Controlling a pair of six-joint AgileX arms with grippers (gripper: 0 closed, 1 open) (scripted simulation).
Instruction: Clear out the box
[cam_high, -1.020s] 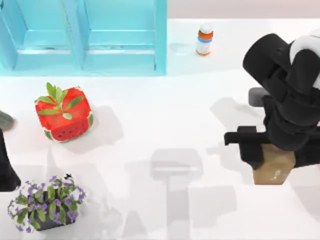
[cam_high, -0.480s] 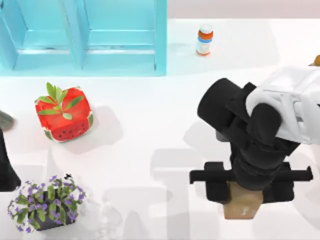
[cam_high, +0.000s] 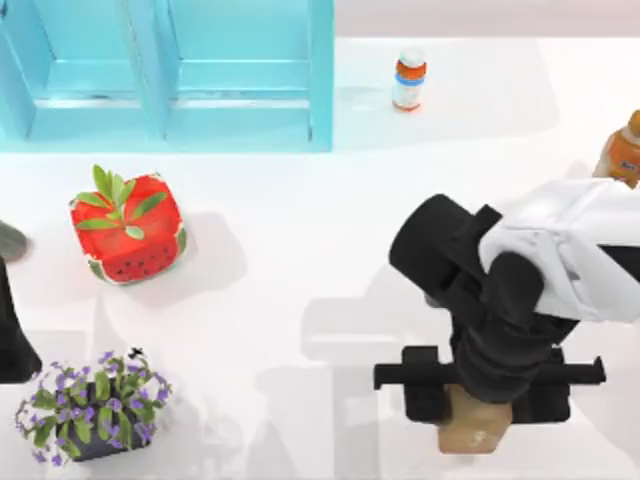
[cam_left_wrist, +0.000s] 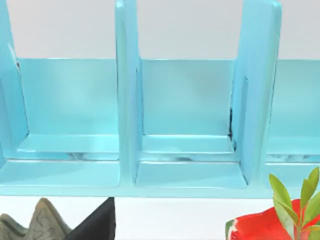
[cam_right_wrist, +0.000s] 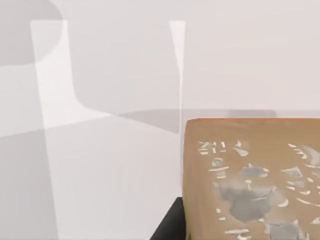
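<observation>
White tabletop (cam_high: 300, 260) carried a blue box (cam_high: 165, 75) with open compartments at the back left; a watermelon-patterned cube (cam_high: 127, 228) and a pot of purple flowers (cam_high: 90, 408) sat on the left side, a small bottle (cam_high: 408, 79) at the back, an orange bottle (cam_high: 624, 148) cut off at the right edge; the right gripper (cam_high: 478, 412) was near the front right, closed on a tan block (cam_high: 473, 432), mostly hidden under the arm; the left arm (cam_high: 12, 330) sat at the left edge, its gripper only partly in sight.
</observation>
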